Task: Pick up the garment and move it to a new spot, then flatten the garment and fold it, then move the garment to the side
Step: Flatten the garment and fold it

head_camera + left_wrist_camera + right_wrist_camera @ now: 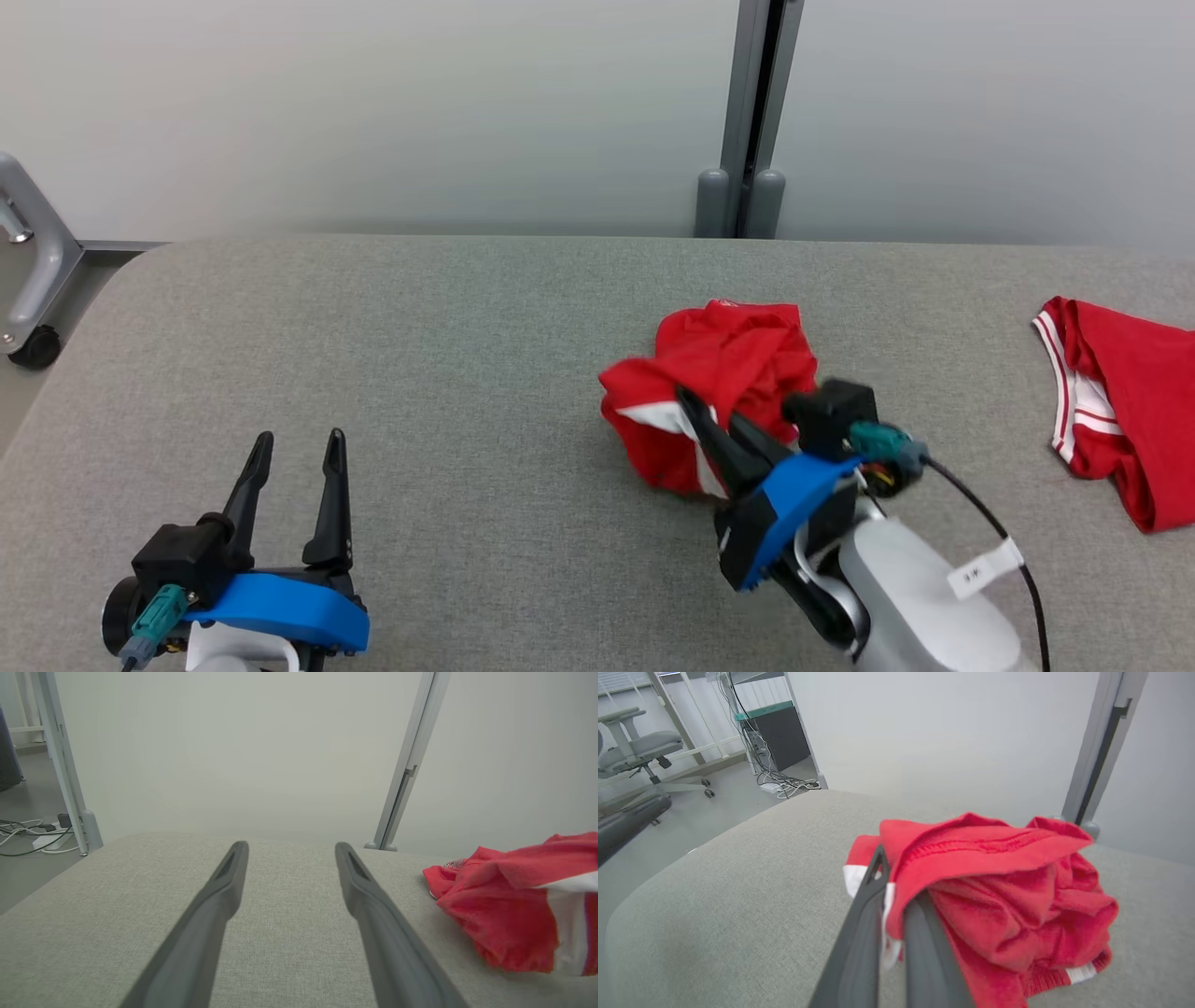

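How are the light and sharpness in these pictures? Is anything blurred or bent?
Head view: soft, even light, with a faint shadow under the crumpled garment. Left wrist view: the garment looks fairly sharp. Right wrist view: the wide lens curves the table edge.

Right gripper [707, 409] clamps the garment [738, 359]; left gripper [300, 437] gapes wide.

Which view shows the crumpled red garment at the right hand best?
The right wrist view: the crumpled garment sits close, a red fold pinched between the shut right hand's fingers. The head view shows its outline on the table, partly behind that hand. The left wrist view shows one edge of it.
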